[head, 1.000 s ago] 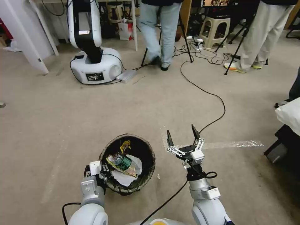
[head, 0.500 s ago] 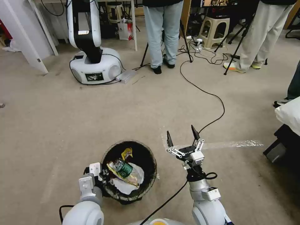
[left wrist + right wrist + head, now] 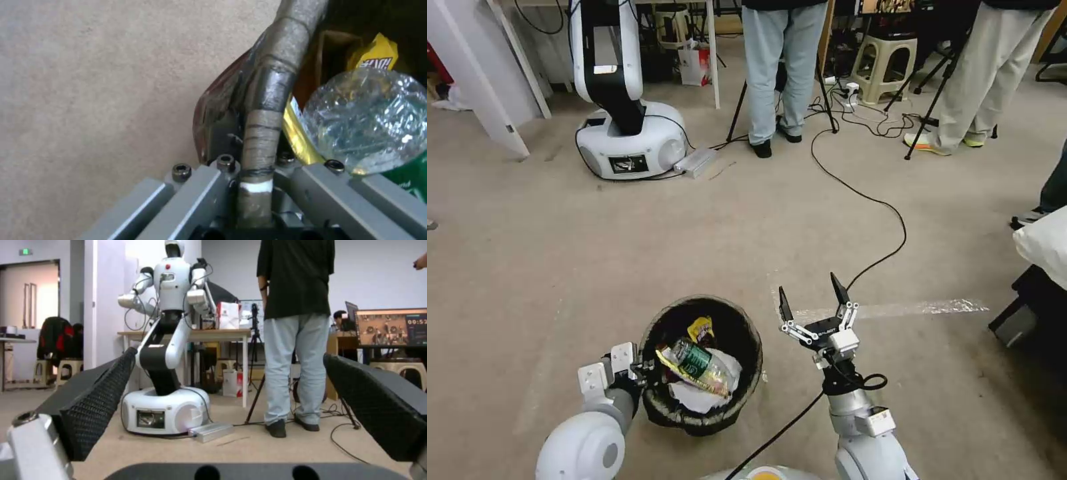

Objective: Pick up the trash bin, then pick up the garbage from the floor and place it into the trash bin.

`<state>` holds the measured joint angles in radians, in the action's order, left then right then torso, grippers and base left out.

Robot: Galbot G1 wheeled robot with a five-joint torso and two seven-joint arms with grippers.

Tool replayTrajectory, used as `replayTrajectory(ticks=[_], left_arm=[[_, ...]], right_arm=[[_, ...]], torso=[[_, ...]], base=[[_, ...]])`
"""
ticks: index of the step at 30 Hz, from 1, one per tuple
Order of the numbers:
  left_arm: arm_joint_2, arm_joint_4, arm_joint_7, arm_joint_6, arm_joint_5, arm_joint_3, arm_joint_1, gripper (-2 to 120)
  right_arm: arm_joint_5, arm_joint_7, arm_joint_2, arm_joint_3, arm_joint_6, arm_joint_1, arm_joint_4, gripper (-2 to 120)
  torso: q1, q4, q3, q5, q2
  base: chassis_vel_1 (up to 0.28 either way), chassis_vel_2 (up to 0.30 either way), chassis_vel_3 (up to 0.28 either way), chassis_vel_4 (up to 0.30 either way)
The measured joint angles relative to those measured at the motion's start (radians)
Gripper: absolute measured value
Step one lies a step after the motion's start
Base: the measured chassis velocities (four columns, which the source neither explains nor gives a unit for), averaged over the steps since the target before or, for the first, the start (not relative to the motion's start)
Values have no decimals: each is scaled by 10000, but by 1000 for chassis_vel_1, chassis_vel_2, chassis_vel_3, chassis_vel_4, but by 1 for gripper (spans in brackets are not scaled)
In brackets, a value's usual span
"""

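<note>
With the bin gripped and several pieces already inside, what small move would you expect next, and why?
Probably a small left-arm move to shift and tilt the held bin. The left end effector is clamped on the rim of the round dark bin with its dark bag liner, which holds the clear green-labelled bottle, a yellow wrapper and white tissue. The right end effector is open and empty, and the carpet in front shows no obvious litter.

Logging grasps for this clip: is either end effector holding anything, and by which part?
The left end effector is shut on the trash bin, gripping its bag-covered rim on the robot's left side. The right end effector is open and holds nothing.
</note>
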<state>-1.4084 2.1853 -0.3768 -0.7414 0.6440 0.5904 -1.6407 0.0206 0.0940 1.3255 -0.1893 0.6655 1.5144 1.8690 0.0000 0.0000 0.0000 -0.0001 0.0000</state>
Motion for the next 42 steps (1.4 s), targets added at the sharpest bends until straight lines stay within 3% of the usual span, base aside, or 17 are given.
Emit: replayTrajectory(ticks=[16,30,37,39,42], left_arm=[[-176,-888,-226,44,597,-9,651,0],[-323,-619,-25,54,404,-119,886,53],[-349,-524,-25,54,393,-108,918,72],[-384,-445,-23,55,379,-106,935,86],[-403,-354,31,57,361,-101,940,95]], right_arm=[[-115,-158,58,109,97,63,-97,100],[-243,-391,87,330,197,65,-269,100],[-279,-425,81,344,234,109,-289,100],[-350,-462,87,380,269,153,-327,100],[-406,-487,122,419,289,173,-368,100]], torso=[[0,2,-1,6,0],[0,0,0,-1,0],[1,0,0,0,0],[0,0,0,0,0],[0,0,0,1,0]], base=[[0,0,0,0],[0,0,0,0],[0,0,0,0],[0,0,0,0],[0,0,0,0]])
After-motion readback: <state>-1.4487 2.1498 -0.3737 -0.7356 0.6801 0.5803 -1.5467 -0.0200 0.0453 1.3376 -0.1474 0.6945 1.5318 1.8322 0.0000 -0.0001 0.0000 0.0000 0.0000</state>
